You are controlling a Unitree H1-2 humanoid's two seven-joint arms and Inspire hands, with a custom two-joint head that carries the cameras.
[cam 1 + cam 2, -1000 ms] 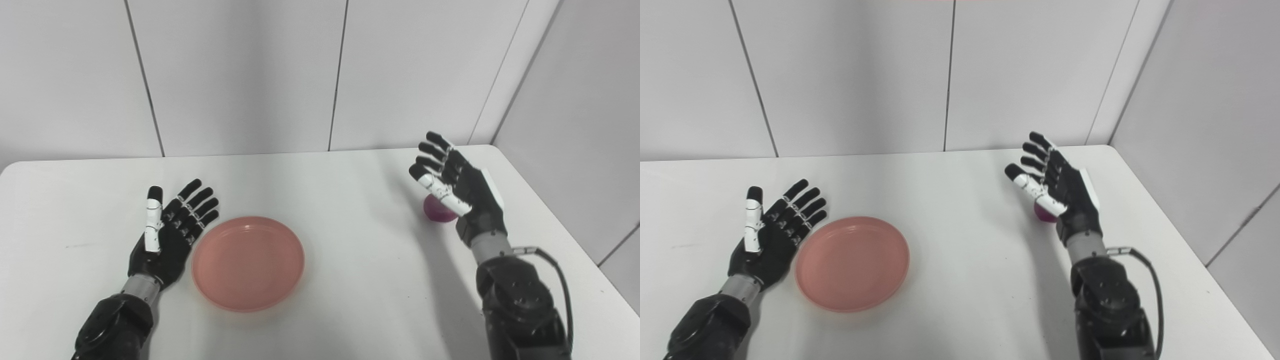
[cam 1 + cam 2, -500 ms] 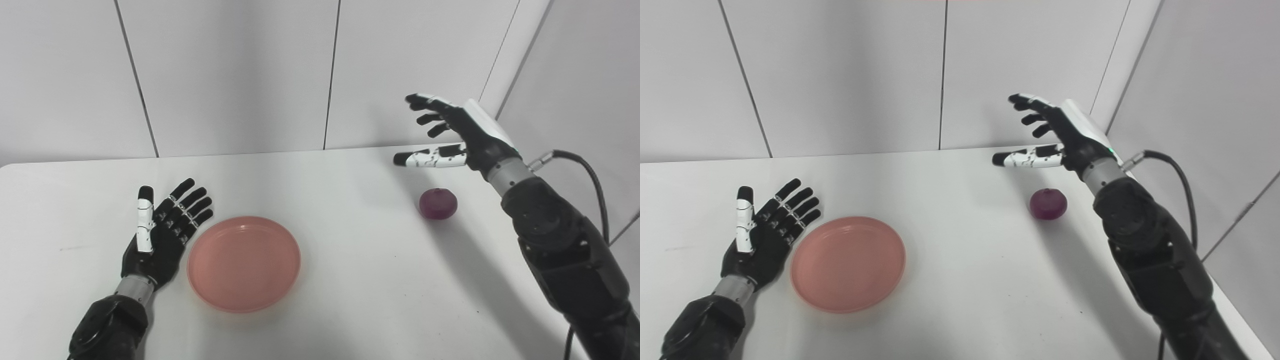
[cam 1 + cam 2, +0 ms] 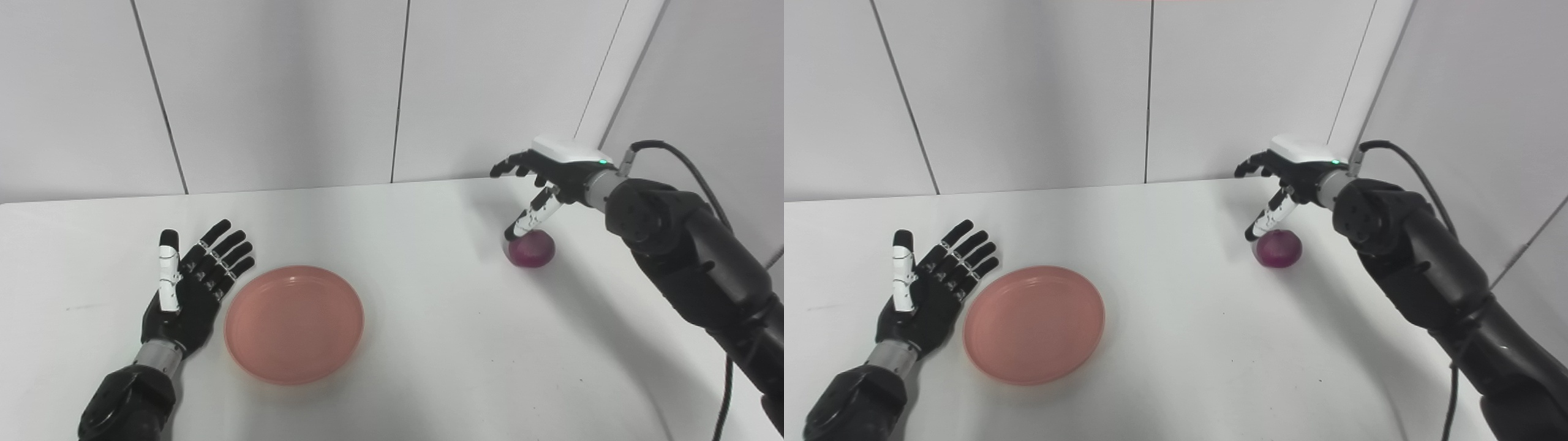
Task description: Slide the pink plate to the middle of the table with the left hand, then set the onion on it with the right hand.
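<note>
Both dark robot arms run off the bottom edge, so their upper parts are unseen. The thumb of the right hand (image 3: 548,177) crosses in front of the top left of the round purple onion (image 3: 531,250); whether it touches cannot be told. The white table (image 3: 429,343) is cut off at the bottom and at the left edge.

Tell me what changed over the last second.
The right robot hand rose from beside the onion, swung over it and came down palm-down; its thumb now reaches the onion's top, with nothing gripped. The onion, the plate and the open left robot hand beside the plate stayed put; the camera shifted slightly.
</note>
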